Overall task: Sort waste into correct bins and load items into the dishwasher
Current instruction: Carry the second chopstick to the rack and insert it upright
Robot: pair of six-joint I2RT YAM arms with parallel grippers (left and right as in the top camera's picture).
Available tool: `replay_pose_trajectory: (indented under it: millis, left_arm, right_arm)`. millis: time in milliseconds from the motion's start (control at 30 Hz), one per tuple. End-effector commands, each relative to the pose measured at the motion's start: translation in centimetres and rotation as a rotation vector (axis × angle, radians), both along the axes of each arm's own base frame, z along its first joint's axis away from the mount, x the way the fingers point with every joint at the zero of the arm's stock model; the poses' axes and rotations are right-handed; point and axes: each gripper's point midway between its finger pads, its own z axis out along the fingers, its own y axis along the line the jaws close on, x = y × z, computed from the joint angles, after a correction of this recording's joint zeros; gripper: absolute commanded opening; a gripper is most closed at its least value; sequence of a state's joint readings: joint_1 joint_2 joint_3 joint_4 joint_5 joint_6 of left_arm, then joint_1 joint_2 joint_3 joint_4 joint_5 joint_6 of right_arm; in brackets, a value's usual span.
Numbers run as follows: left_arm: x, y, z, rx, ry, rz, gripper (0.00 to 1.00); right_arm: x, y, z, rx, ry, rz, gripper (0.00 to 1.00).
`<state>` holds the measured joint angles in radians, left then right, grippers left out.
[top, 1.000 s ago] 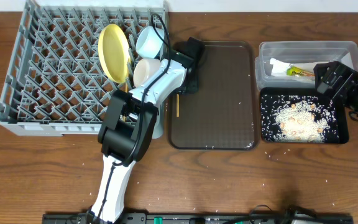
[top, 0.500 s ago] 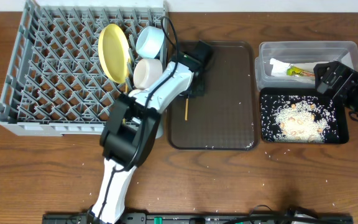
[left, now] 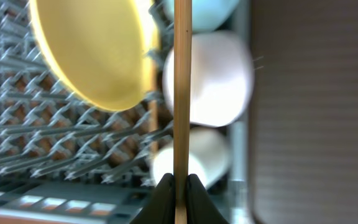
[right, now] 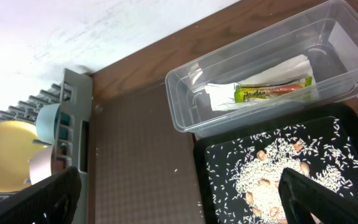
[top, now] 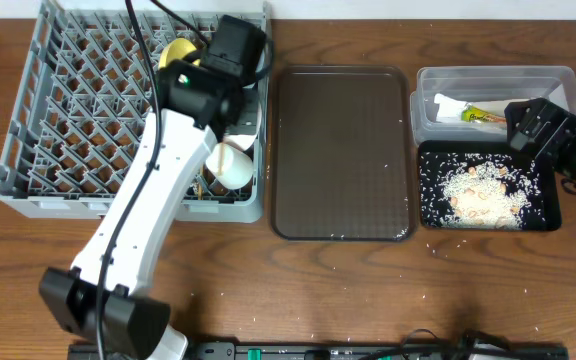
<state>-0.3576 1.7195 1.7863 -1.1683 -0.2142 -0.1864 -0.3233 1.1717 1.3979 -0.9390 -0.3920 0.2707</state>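
- Up over the grey rack (top: 28, 120), the left tool (left: 181, 185) was clenched on a thin wooden chopstick (left: 182, 87), which stuck straight out past its tips.
- Below it, the yellow plate (left: 92, 56) stood on its edge in the rack.
- Along the rack's right side, the blue bowl (left: 204, 11), the white bowl (left: 219, 78) and the small white cup (left: 204, 155) sat in a row, just beside the plate.
- The brown tray (top: 343, 150) lay on the surface (top: 368, 290) between the rack and the two bins.
- The clear tub (right: 182, 109) held the white napkin (right: 284, 67) and the yellow-green wrapper (right: 272, 91).
- The black tray (right: 216, 155), just beside the tub, held the rice (right: 260, 177).
- The right tool (top: 536, 125) hung over the right end of the bins, its fingers (right: 42, 199) spread wide with nothing between them.
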Motion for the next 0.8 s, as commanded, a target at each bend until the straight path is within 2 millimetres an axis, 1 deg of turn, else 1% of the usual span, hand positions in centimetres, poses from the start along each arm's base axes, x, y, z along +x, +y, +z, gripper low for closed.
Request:
replay_pose_trajectory:
  millis: [0, 133, 233, 300, 333, 367, 400, 433, 467, 533, 667, 767]
  left_arm:
    - [0.3, 4.0, -3.9, 0.099, 0.113, 0.037, 0.07]
    - [0.9, 6.1, -6.8, 0.101, 0.152, 0.095, 0.07]
    - [1.1, 6.8, -8.4, 0.097, 0.172, 0.115, 0.08]
    - [1.1, 7.0, -9.2, 0.101, 0.19, 0.12, 0.08]
    - [1.2, 7.1, -9.5, 0.103, 0.2, 0.121, 0.13]
    - [1.2, 7.1, -9.8, 0.104, 0.206, 0.121, 0.21]
    - [1.2, 7.1, -10.0, 0.106, 0.211, 0.121, 0.33]
    - [1.2, 7.1, -10.1, 0.106, 0.214, 0.121, 0.42]
    - [1.2, 7.1, -10.1, 0.107, 0.214, 0.121, 0.46]
    - [1.3, 7.1, -10.1, 0.106, 0.21, 0.121, 0.48]
    - [1.5, 7.0, -9.8, 0.102, 0.198, 0.121, 0.48]
    - [1.7, 6.7, -8.7, 0.095, 0.171, 0.115, 0.48]
  right_arm:
    - [0.1, -0.2, 0.2, 0.003, -0.004, -0.007, 0.99]
    - [0.1, -0.2, 0.2, 0.003, -0.004, -0.007, 0.99]
    - [0.1, -0.2, 0.2, 0.003, -0.004, -0.007, 0.99]
    - [0.1, -0.2, 0.2, 0.003, -0.004, -0.007, 0.99]
    - [0.1, -0.2, 0.2, 0.003, -0.004, -0.007, 0.99]
    - [0.1, -0.2, 0.2, 0.003, -0.004, -0.007, 0.99]
    - [0.1, -0.2, 0.2, 0.003, -0.004, -0.007, 0.99]
    - [0.1, -0.2, 0.2, 0.003, -0.004, -0.007, 0.99]
    - [0.1, -0.2, 0.2, 0.003, -0.004, -0.007, 0.99]
    - [0.1, -0.2, 0.2, 0.003, -0.004, -0.007, 0.99]
    - [0.1, -0.2, 0.2, 0.003, -0.004, -0.007, 0.99]
    - [0.1, -0.2, 0.2, 0.003, -0.004, -0.007, 0.99]
